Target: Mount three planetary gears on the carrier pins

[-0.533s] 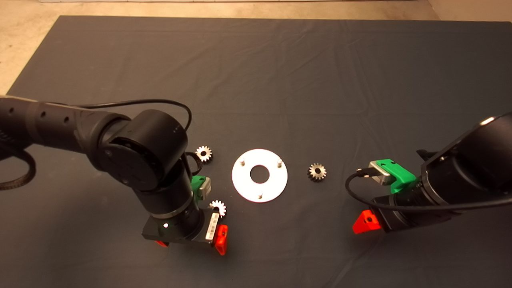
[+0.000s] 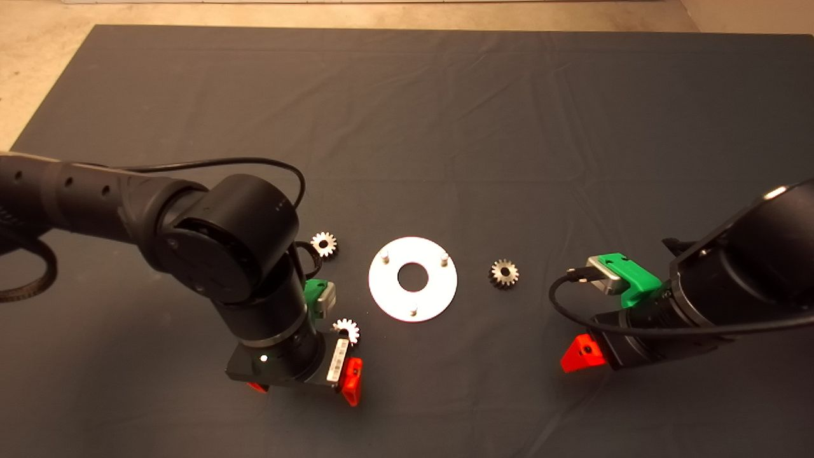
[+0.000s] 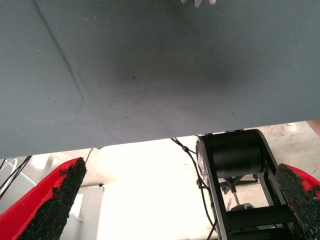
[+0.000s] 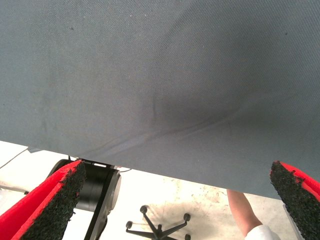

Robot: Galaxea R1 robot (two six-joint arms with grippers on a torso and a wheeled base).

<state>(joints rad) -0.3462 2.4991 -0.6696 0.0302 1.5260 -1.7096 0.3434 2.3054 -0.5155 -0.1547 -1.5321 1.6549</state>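
Gears (image 2: 504,273): lying flat around the disc (image 2: 389,300) at frame centre, likely hard, slippery; pinching across teeth seems best.
Left pincer (image 2: 305,387): gaping, empty.
Right pincer (image 4: 175,205): gaping, empty.

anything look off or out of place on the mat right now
Nothing stands out. The white disc lies flat with its pins bare, and the three gears lie loose around it, none mounted yet.
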